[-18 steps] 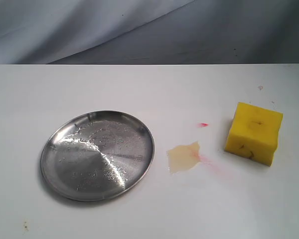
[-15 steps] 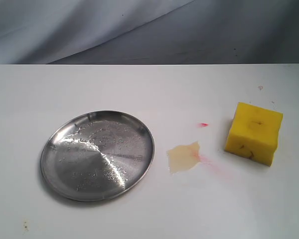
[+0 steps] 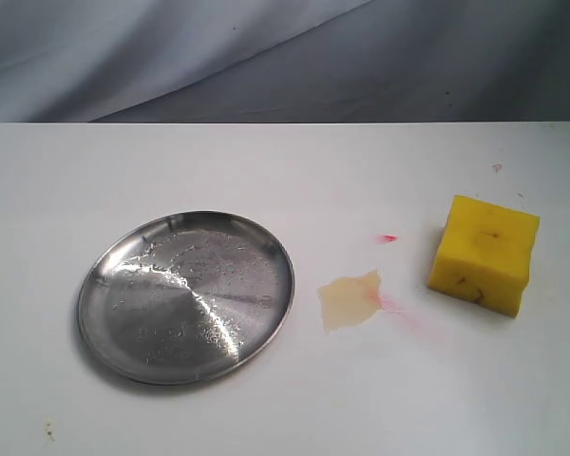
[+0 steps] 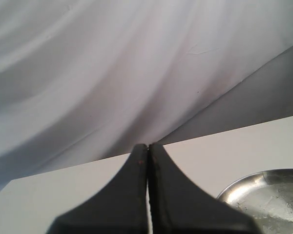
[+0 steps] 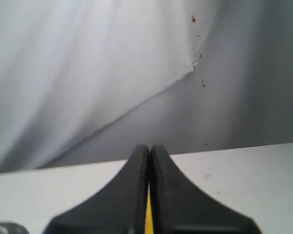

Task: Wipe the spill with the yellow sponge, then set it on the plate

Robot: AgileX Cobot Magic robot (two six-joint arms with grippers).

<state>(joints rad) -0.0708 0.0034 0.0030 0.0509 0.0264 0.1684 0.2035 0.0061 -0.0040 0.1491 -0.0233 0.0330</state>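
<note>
In the exterior view the yellow sponge [image 3: 484, 254] rests on the white table at the right, untouched. The spill [image 3: 350, 300], a pale beige blotch with pink smears, lies between the sponge and the plate [image 3: 185, 296], which sits at the left. Neither arm shows in the exterior view. In the left wrist view my left gripper [image 4: 148, 146] is shut with nothing in it, and the plate's rim [image 4: 234, 187] shows beyond it. My right gripper [image 5: 149, 148] is shut too; a sliver of the yellow sponge [image 5: 148, 218] shows through the slit between its fingers, lying beyond them.
A tiny red dot [image 3: 388, 237] marks the table behind the spill. The table's far edge meets a draped grey-white cloth backdrop [image 3: 266, 57]. Small specks dot the table at the front left [image 3: 48, 432] and the far right [image 3: 497, 167].
</note>
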